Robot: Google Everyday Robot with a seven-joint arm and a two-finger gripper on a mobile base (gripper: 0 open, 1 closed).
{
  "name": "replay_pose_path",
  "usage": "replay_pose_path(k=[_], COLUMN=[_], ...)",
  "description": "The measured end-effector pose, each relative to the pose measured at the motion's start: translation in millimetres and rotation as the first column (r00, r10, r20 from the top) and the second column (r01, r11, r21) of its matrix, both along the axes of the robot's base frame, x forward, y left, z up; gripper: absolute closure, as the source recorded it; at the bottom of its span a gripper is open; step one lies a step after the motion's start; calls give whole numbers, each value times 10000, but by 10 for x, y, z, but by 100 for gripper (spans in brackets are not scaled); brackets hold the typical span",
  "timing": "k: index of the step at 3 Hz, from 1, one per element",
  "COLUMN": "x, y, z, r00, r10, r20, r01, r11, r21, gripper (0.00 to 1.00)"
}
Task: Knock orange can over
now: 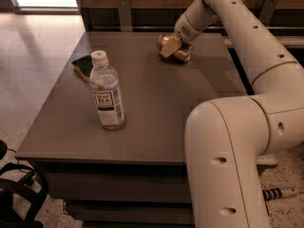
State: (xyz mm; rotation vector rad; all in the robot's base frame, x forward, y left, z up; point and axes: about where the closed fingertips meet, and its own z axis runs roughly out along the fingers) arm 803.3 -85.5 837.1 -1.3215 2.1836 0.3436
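Observation:
The orange can point(183, 54) is golden-orange and is held tilted in my gripper at the far middle of the grey table point(156, 108). My gripper point(170, 46) is right at the can, touching it from the front and partly covering it. My white arm comes in from the lower right and arcs over the table's right side. The can's middle is partly hidden behind the gripper.
A clear plastic water bottle point(107, 92) with a white cap stands upright at the table's left middle. A dark green and yellow sponge point(82, 64) lies behind it near the left edge. Black gear point(19, 194) sits on the floor at the lower left.

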Motion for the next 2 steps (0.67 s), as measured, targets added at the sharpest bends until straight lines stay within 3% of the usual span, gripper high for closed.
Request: replay_pose_path(k=[2], x=[16], y=[255], z=[-95], r00=[9980], r10=[576], r20=[-275], r01=[-575], r11=[9983], r21=[28], gripper=[100])
